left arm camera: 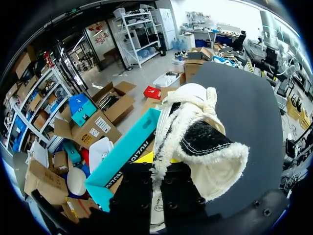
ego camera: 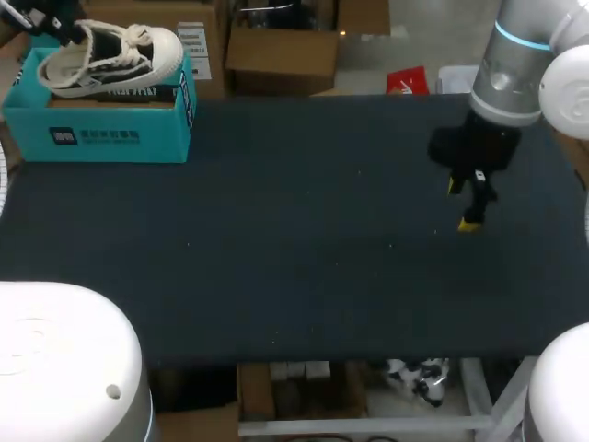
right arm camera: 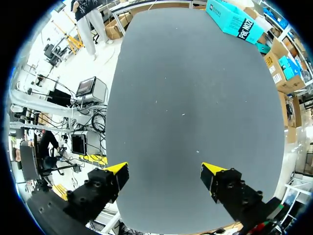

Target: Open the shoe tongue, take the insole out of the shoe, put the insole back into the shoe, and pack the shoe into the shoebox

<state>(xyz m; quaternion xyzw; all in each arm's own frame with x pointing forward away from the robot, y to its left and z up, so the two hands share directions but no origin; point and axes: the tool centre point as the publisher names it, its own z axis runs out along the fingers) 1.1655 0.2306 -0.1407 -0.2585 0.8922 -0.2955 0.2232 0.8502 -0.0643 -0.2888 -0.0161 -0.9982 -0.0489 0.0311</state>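
The left arm comes in at the far left corner, and its gripper [ego camera: 64, 29] is closed on the heel end of the shoe [ego camera: 110, 57]. The shoe is white and black with white laces. It is tilted over the open top of the teal shoebox [ego camera: 101, 129], toe to the right, and the box stands at the far left of the dark table [ego camera: 294, 267]. The right arm hangs from the far right, well apart from the box. Its gripper [right arm camera: 164, 176] points down above the bare table with the fingers spread wide and nothing between them.
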